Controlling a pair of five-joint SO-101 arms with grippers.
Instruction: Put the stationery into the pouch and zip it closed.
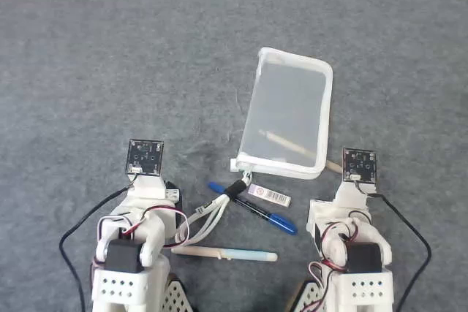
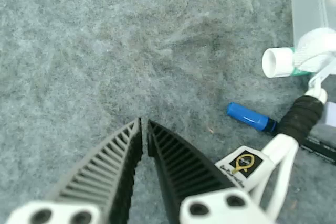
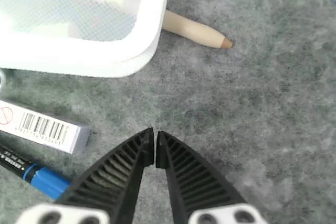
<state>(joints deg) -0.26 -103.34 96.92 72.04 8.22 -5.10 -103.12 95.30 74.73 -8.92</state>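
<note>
- Found left pincer [image 2: 144,124] and right pincer [image 3: 155,132] closed, empty, near pouch [image 1: 289,115].
- Found blue pen [image 1: 252,206] loose on table [image 1: 110,71], just beside pouch.
- Could shove pouch aside; could fumble pencil [image 3: 194,30] lying under pouch corner.

Open mat [image 1: 110,63] left of pouch [image 1: 289,100], blue pen [image 1: 257,210] before mouth

Most of the beige pencil [image 3: 194,29] lies under the pouch [image 3: 94,64]; the view's edge cuts off the blue pen [image 3: 37,176].
</note>
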